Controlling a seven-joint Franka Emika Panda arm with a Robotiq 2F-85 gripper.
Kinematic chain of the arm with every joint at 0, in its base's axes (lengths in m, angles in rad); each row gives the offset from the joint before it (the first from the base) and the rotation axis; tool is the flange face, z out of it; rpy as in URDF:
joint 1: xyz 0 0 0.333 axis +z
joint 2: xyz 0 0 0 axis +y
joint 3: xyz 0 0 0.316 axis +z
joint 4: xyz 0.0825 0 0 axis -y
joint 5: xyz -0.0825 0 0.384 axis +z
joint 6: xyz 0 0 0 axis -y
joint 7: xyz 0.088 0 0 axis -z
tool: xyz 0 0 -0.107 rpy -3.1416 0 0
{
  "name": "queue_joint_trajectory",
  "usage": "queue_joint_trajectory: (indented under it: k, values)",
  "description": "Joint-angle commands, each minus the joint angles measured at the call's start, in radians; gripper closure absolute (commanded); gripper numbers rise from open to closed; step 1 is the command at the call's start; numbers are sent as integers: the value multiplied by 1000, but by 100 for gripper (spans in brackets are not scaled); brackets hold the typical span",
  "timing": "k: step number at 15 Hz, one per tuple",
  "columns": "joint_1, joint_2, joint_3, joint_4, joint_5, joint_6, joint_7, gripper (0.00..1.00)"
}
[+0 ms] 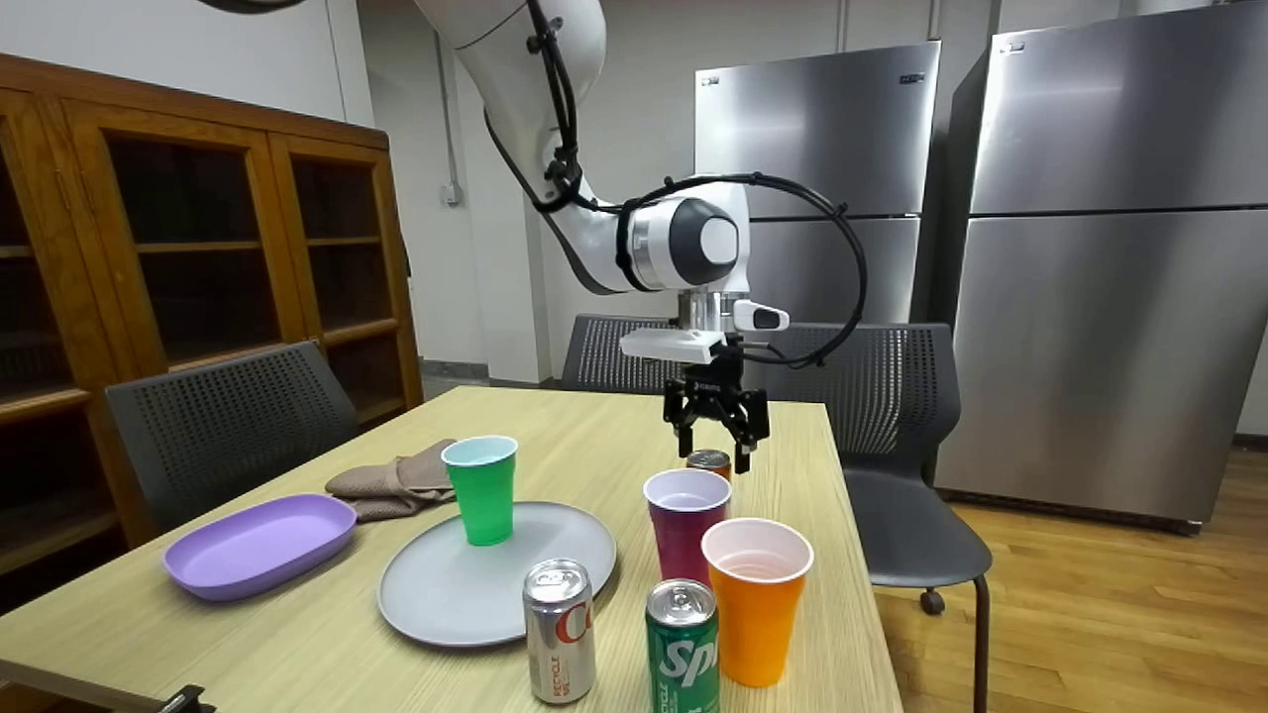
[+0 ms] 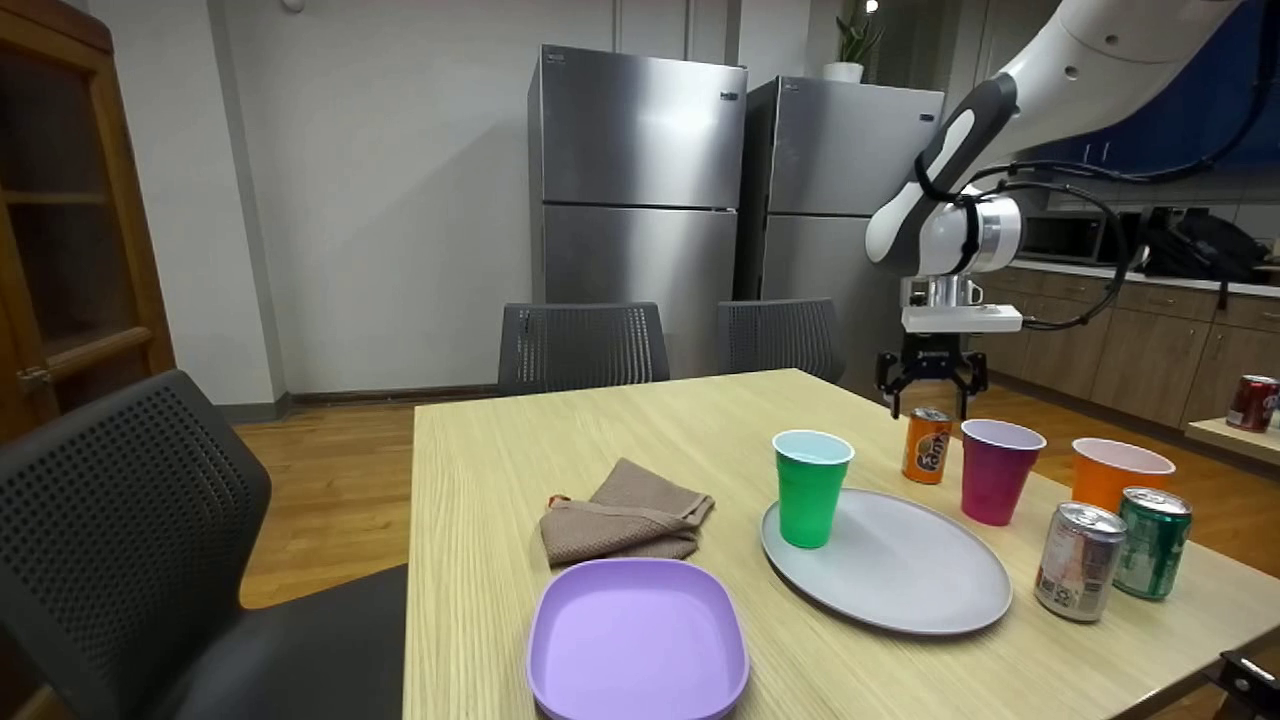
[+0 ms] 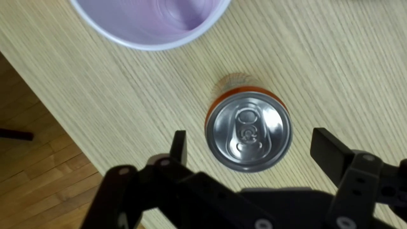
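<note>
An orange Fanta can [image 2: 926,452] stands upright on the wooden table, its silver lid [image 3: 248,133] facing up into the wrist camera. Just over it, my gripper [image 2: 928,410] points down with its jaws wide apart. In the wrist view the lid lies between the two black fingers [image 3: 179,146], with bare table visible on both sides, so neither touches it. A purple cup [image 3: 152,28] with a pale, seemingly empty inside stands close by. In an exterior view that cup [image 1: 686,540] hides most of the can [image 1: 709,461].
An orange cup [image 1: 758,604], a green Sprite can [image 1: 682,644] and a silver Coke can [image 1: 559,634] stand close together. A green cup [image 2: 812,490] sits on a grey plate [image 2: 900,590]. A brown cloth [image 2: 625,515] and lilac tray [image 2: 638,640] lie farther off. Chairs surround the table.
</note>
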Motion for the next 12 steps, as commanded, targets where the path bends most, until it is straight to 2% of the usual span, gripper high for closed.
queue_joint_trajectory:
  k: [1,4,5,7,10,11,12]
  values:
    - [-12,33,10,60,-10,-59,10,0]
    - [-11,45,12,75,-9,-71,11,2]
    - [-12,48,13,79,-8,-73,10,26]
    - [-12,48,12,81,-9,-73,10,29]
    - [-11,39,12,75,-8,-70,9,55]
    - [-11,35,13,73,-8,-69,8,61]
    - [-10,29,13,67,-8,-66,6,62]
